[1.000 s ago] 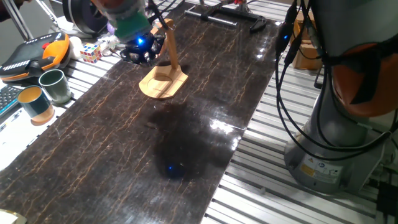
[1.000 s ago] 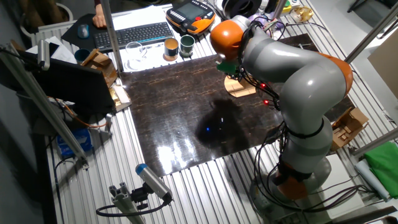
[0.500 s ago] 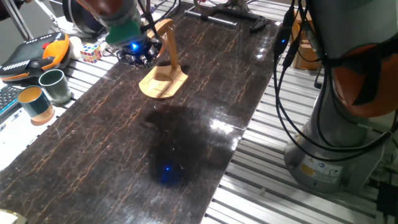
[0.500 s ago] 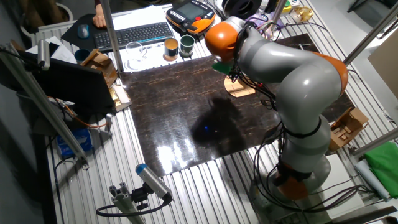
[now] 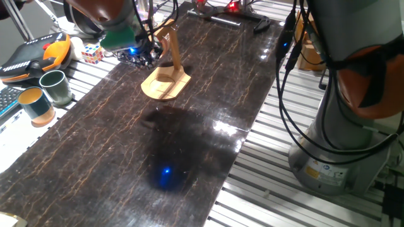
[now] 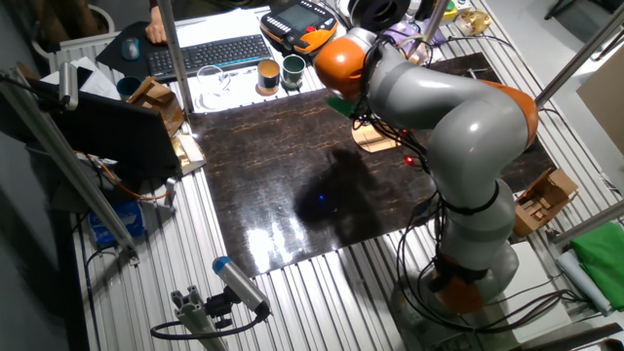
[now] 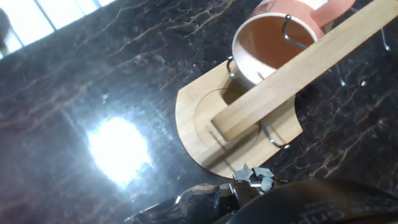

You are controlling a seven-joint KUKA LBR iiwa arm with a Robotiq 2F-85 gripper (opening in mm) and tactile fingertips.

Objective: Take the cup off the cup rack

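Observation:
The salmon-pink cup (image 7: 273,37) with a pale peach inside hangs on the cup rack's thin wooden arm (image 7: 298,68), above the rack's flat leaf-shaped base (image 7: 202,127). In one fixed view the rack (image 5: 166,81) stands at the far end of the dark table, and my gripper hides the cup (image 5: 166,27) at the top of its arm. My gripper (image 5: 137,52) hangs just left of the rack's arm, a blue light on it. Its fingers are too dark and small to tell open from shut. In the other fixed view the arm hides the cup, and only the base (image 6: 376,140) shows.
A dark green cup (image 5: 55,85) and a teal cup with a tan inside (image 5: 35,104) stand off the table's left edge. An orange pendant (image 5: 35,53) and a colour cube (image 5: 92,53) lie beyond them. The robot's base (image 5: 341,145) and cables stand at the right.
My hand has turned a little but stayed in about the same place. The blue light spot on the table has drifted left. The cup stays on the rack.

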